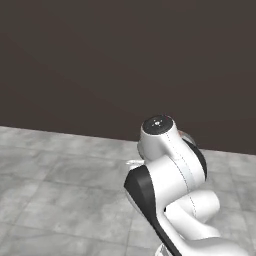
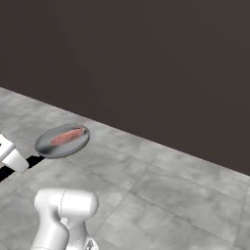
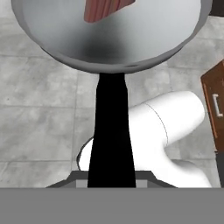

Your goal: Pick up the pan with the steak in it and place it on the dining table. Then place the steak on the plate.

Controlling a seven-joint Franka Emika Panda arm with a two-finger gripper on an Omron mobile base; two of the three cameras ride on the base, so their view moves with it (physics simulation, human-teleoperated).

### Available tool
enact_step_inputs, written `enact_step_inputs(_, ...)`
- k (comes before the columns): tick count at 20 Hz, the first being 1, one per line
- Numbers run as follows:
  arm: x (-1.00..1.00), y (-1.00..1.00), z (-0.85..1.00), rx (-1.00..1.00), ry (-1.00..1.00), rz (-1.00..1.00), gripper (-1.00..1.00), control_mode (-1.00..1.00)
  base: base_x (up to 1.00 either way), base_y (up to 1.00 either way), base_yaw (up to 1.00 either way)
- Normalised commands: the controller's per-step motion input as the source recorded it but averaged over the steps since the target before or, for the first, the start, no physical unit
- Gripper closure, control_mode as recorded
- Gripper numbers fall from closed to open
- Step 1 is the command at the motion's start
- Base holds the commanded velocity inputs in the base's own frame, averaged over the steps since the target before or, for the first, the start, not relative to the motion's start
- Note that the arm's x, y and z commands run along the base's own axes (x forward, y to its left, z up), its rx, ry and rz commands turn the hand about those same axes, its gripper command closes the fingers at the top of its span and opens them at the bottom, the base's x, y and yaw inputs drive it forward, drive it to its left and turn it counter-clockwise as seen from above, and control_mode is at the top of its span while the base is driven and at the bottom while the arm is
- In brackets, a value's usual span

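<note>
Tool (image 3: 111, 183) pinching the black handle (image 3: 111, 131) of the pan (image 2: 62, 141), jaws pressed on it. Pan held aloft over the grey tiled floor (image 2: 161, 195), dark wall (image 2: 146, 58) behind. Steak (image 2: 67, 136) lies in its bowl.

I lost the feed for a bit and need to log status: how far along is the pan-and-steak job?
Done: the round grey metal pan is lifted, carried above the grey tiled floor. In hand: the gripper is shut on its long black handle, with the pinkish-red steak lying in the pan. Left: setting the pan on the dining table, then moving the steak onto the plate.
</note>
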Motion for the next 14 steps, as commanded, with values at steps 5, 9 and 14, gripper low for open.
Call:
enact_step_inputs(5, 0.0, 0.0, 0.0, 0.0, 0.0, 0.0, 1.0, 1.0, 1.0, -0.34, 0.0)
enact_step_inputs(9, 0.0, 0.0, 0.0, 0.0, 0.0, 0.0, 1.0, 1.0, 0.92, -0.32, 0.0)
enact_step_inputs(14, 0.0, 0.0, 0.0, 0.0, 0.0, 0.0, 1.0, 1.0, 0.4, -0.34, 0.12)
